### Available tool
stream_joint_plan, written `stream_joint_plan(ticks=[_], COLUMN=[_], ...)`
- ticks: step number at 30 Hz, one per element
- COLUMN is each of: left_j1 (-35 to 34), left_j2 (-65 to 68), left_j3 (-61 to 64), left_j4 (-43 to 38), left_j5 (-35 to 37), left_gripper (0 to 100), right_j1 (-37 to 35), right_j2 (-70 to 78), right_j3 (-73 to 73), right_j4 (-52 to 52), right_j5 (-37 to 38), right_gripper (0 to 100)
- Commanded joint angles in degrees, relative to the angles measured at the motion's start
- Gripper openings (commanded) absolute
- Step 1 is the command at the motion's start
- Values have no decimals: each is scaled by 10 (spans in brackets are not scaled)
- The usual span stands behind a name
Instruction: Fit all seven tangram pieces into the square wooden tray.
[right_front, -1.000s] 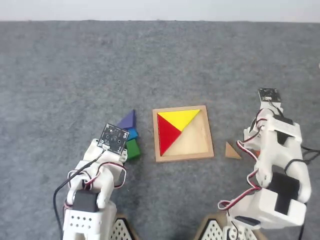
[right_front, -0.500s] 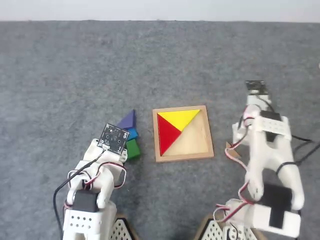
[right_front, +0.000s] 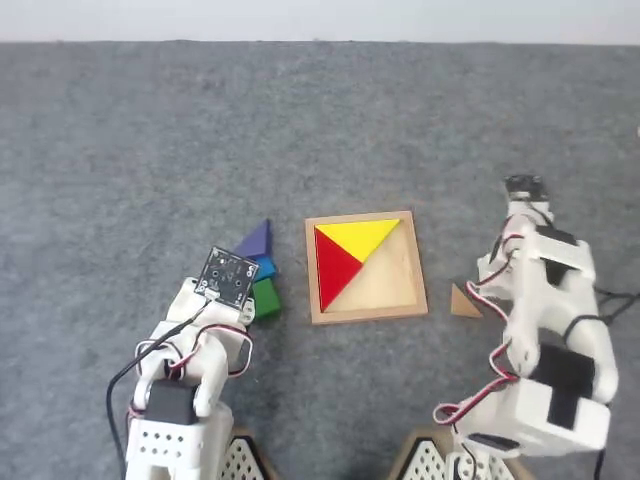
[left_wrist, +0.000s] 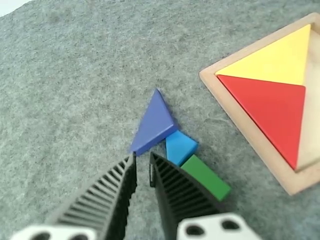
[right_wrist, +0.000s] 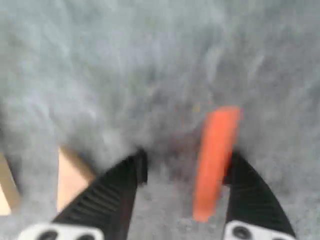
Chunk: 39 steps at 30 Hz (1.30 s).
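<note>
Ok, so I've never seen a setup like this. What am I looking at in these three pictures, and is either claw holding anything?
These are two small robot arms side by side on a grey mat: the left arm and the right arm. One picture looks down from a fixed camera above. The other two come from a camera on each arm's wrist, so you see that arm's own black claw up close.

In the middle lies a square wooden tray with a yellow triangle and a red triangle in it. Near the left gripper a purple triangle, a blue piece and a green piece lie touching in a row. On the tray's other side lies a small tan triangle.

The right gripper stands open around an orange piece, not closed on it. The left gripper's fingers are slightly apart and hold nothing.
</note>
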Motion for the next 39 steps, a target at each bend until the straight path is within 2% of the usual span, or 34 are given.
stream_joint_plan(ticks=[1, 13, 19, 27, 35, 39], left_j1=[-2, -2, -2, -2, -2, -2], left_j2=[-8, -8, -8, -8, -8, -8], left_j3=[-5, -5, -5, -5, -5, -5], left_j4=[4, 4, 4, 4, 4, 4], left_j5=[4, 4, 4, 4, 4, 4], left_gripper=[51, 51, 51, 51, 51, 51], right_j1=[39, 57, 120, 137, 89, 64], right_j2=[10, -6, -5, -6, -7, -30], right_j3=[-14, -20, -23, -36, -41, -39], right_j4=[-3, -5, -57, -56, -4, -1], right_j5=[18, -4, -4, -4, -5, -33], right_gripper=[246, 246, 246, 246, 245, 245])
